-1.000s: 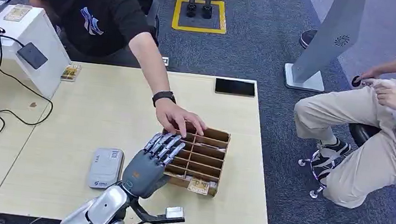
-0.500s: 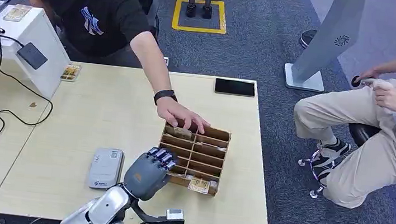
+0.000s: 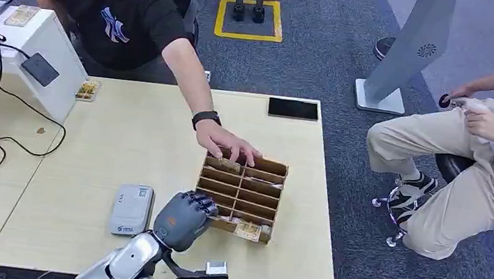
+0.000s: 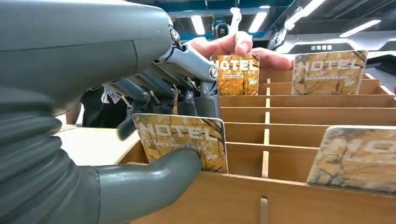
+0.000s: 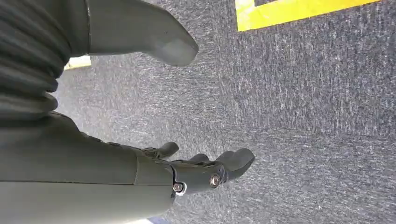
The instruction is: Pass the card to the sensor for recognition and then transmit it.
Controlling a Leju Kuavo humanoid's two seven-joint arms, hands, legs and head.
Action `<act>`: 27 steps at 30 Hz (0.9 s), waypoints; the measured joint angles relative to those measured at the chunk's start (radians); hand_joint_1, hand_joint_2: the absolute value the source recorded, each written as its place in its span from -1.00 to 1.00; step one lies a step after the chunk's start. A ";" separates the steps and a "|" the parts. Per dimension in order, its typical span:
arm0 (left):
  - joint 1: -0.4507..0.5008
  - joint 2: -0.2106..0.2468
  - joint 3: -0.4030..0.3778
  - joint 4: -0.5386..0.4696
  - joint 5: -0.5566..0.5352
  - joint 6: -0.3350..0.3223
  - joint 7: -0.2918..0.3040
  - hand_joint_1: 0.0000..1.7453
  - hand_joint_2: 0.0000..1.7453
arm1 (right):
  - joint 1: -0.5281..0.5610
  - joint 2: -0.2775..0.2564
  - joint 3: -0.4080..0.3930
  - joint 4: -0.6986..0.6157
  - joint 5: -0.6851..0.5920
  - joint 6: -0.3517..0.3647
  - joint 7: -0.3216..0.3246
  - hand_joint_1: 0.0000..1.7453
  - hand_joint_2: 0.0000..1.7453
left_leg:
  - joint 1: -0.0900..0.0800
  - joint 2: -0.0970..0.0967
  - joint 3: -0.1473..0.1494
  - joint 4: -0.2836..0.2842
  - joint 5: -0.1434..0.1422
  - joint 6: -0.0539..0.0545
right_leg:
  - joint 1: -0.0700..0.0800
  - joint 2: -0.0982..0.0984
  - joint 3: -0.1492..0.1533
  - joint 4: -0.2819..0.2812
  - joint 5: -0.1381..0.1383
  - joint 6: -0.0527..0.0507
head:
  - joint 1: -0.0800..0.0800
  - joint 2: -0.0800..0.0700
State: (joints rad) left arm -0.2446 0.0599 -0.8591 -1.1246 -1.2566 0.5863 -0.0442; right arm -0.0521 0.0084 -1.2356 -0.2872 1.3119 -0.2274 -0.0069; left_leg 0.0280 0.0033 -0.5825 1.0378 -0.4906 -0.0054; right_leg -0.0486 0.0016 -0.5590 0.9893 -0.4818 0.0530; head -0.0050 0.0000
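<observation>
Wooden rack (4 cards)

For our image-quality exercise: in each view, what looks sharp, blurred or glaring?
Head view: even light, table sharp. Left wrist view: the card at the left hand sharp, nearest right card blurred, ceiling lights glare. Right wrist view: carpet crisp.

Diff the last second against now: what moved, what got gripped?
The left hand moved down over the near edge of the wooden card rack, and its fingers curled from spread to closed. It now pinches a hotel card standing in the nearest slot between thumb and fingers. Unchanged: the person's hand on the rack's far edge, the grey card reader, the phone.
</observation>
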 joint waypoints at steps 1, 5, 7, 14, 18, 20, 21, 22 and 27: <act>0.000 0.000 0.000 0.002 0.001 -0.002 -0.002 1.00 1.00 | 0.000 0.000 0.000 0.000 0.000 0.000 -0.002 -1.00 1.00 | 0.000 0.000 0.000 0.000 0.000 0.000 | 0.000 0.000 0.000 0.000 0.000 0.000 | 0.000 0.000; -0.001 0.001 0.000 0.005 0.004 -0.014 -0.005 1.00 1.00 | 0.000 0.000 0.000 0.002 0.004 0.000 -0.004 -1.00 1.00 | 0.000 0.000 0.000 0.000 0.000 0.000 | 0.000 0.000 0.000 0.000 0.000 0.000 | 0.000 0.000; -0.002 0.001 0.000 0.007 0.009 -0.021 -0.007 1.00 1.00 | 0.000 0.000 0.000 0.003 0.005 -0.001 -0.004 -1.00 1.00 | 0.000 0.000 0.000 0.000 0.000 0.000 | 0.000 0.000 0.000 0.000 0.000 0.000 | 0.000 0.000; -0.002 0.001 0.000 0.012 0.018 -0.031 -0.010 1.00 1.00 | 0.000 0.000 0.000 0.005 0.005 -0.002 -0.004 -1.00 1.00 | 0.000 0.000 0.000 0.000 0.000 0.000 | 0.000 0.000 0.000 0.000 0.000 0.000 | 0.000 0.000; -0.002 0.002 0.000 0.012 0.021 -0.031 -0.012 1.00 1.00 | 0.000 0.000 0.000 0.005 0.005 -0.003 -0.004 -1.00 1.00 | 0.000 0.000 0.000 0.000 0.000 0.000 | 0.000 0.000 0.000 0.000 0.000 0.000 | 0.000 0.000; -0.002 0.003 0.000 0.012 0.021 -0.031 -0.013 1.00 1.00 | 0.000 0.000 0.000 0.005 0.005 -0.003 -0.004 -1.00 1.00 | 0.000 0.000 0.000 0.000 0.000 0.000 | 0.000 0.000 0.000 0.000 0.000 0.000 | 0.000 0.000; -0.002 0.003 0.000 0.012 0.021 -0.031 -0.013 1.00 1.00 | 0.000 0.000 0.000 0.005 0.005 -0.003 -0.004 -1.00 1.00 | 0.000 0.000 0.000 0.000 0.000 0.000 | 0.000 0.000 0.000 0.000 0.000 0.000 | 0.000 0.000; -0.002 0.003 0.000 0.012 0.021 -0.031 -0.013 1.00 1.00 | 0.000 0.000 0.000 0.006 0.005 -0.003 -0.004 -1.00 1.00 | 0.000 0.000 0.000 0.000 0.000 0.000 | 0.000 0.000 0.000 0.000 0.000 0.000 | 0.000 0.000; -0.003 0.003 0.000 0.012 0.022 -0.031 -0.013 1.00 1.00 | 0.000 0.000 0.000 0.006 0.006 -0.003 -0.004 -1.00 1.00 | 0.000 0.000 0.000 0.000 0.000 0.000 | 0.000 0.000 0.000 0.000 0.000 0.000 | 0.000 0.000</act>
State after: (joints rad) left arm -0.2472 0.0629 -0.8591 -1.1124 -1.2345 0.5550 -0.0576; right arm -0.0525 0.0084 -1.2356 -0.2808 1.3176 -0.2308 -0.0111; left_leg 0.0280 0.0034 -0.5822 1.0377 -0.4906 -0.0054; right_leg -0.0486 0.0017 -0.5588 0.9892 -0.4817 0.0531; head -0.0050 0.0000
